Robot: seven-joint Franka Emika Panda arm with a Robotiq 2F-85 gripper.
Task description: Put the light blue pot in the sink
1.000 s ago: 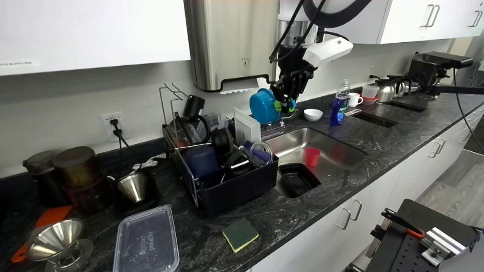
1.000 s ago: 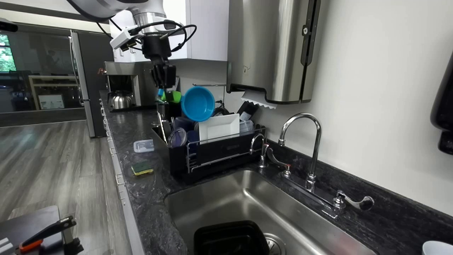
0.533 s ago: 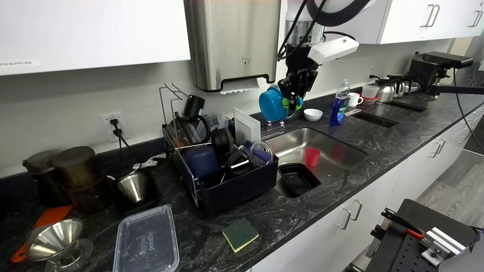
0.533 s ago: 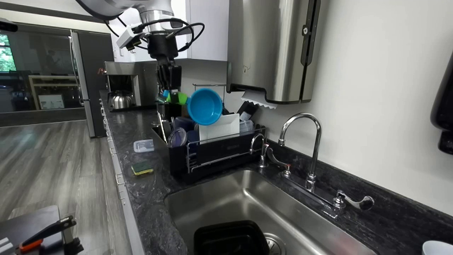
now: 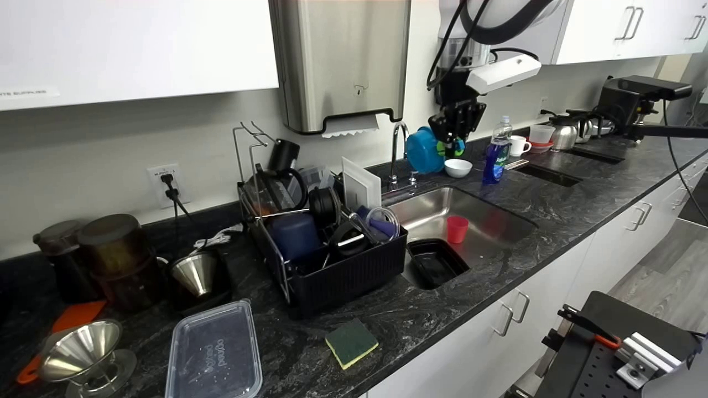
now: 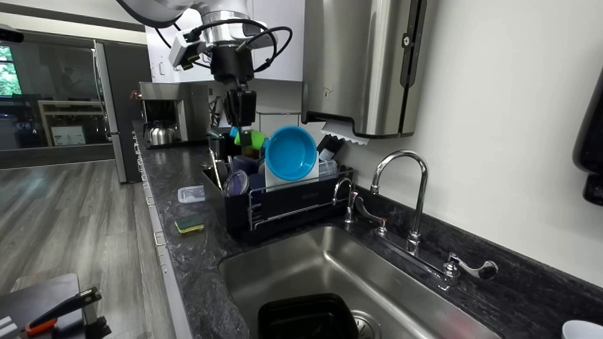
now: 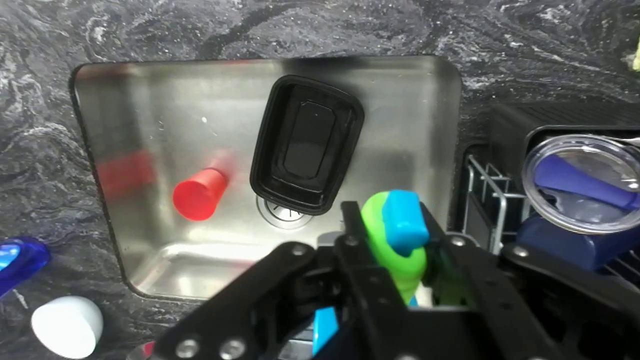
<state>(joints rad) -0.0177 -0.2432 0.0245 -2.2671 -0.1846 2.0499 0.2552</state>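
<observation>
Blue pot (image 6: 291,153) — handle (image 7: 389,252) clamped in claw (image 7: 391,217) above the sink (image 7: 170,100).

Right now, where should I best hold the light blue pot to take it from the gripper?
Probably the rim of the light blue pot, from the side opposite the green handle: the gripper is shut on it, while the mouth, turned sideways, leaves the rim exposed.

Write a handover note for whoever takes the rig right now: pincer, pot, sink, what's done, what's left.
Pincer: shut on the green-and-blue handle of the light blue pot.
Pot: held in the air, its mouth facing sideways, not yet in the sink.
Already in there: red cup, black tray.
Done: pot grasped and lifted.
Left: bring it down into the basin, let go.
</observation>
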